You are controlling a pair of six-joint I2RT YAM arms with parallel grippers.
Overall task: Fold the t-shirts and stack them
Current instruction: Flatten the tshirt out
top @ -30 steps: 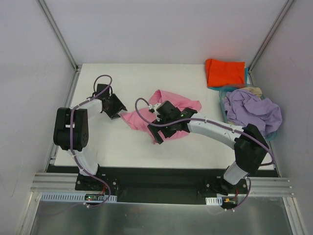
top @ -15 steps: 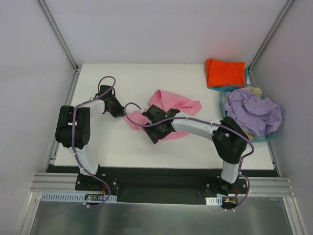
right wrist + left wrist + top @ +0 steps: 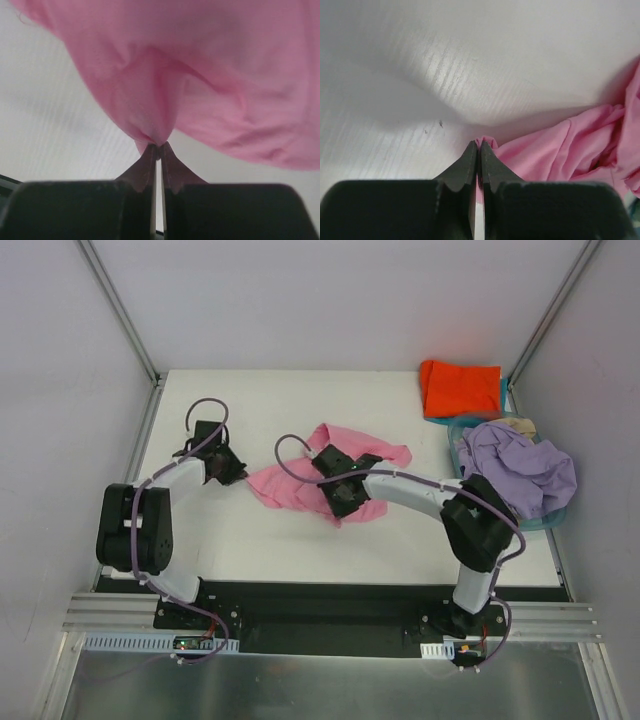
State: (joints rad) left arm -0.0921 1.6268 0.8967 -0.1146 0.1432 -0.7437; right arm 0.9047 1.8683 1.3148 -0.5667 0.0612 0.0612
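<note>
Left claw (image 3: 478, 146), right claw (image 3: 158, 146), both closed

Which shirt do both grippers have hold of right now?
The pink t-shirt, crumpled mid-table: left gripper and right gripper each pinch a fold of it. The orange-red one lies folded at the far right; the lavender one is heaped in the basket.

The top view looks steeply down from above and behind the robot, far enough off to take in the whole table (image 3: 250, 540). The left wrist camera sits just behind the left gripper (image 3: 479, 145), facing forward along its fingers, very near the tabletop. The right wrist camera looks likewise past the right gripper (image 3: 157, 146). All three share the pink t-shirt (image 3: 290, 485), at both fingertips
</note>
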